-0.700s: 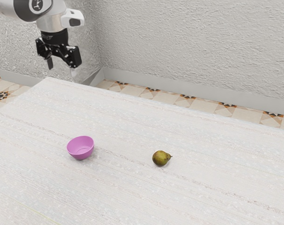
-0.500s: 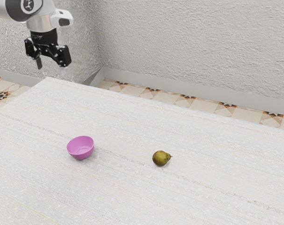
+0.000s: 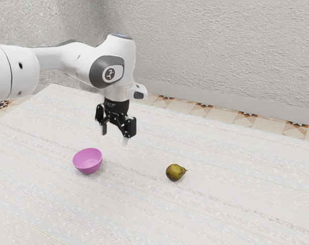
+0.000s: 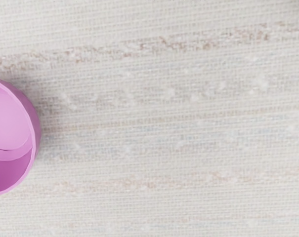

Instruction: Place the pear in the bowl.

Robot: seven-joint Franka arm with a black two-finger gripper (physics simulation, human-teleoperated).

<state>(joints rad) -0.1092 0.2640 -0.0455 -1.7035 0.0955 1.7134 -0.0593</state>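
Evidently, the table [image 3: 220, 214] carries everything, and the white arm [image 3: 122, 48] comes in from the upper left of the exterior view. Its claw [image 3: 115, 135] hangs above the table, left of the frame's centre, with its two fingers [image 3: 132, 127] apart and nothing between them. The bowl [image 3: 88, 169] stands upright at the lower left. The pear [image 3: 175, 172] lies on its side, just right of the centre and in the lower half, well apart from the bowl.

As for handling, I judge the pear to be rather light and firm, but not hard like stone: a strong squeeze could bruise it. Its skin is probably smooth, so it may slip or roll if it is pushed from one side only. The best hold, I think, is around the wide round part, from two opposite sides and with moderate pressure. The narrow end is a weaker place, because the pear could turn there. The thin stem [image 3: 186, 170], which points to the right, is not suitable for lifting.

Counted from large to small, there are one table, one arm, one claw, one bowl and one pear.
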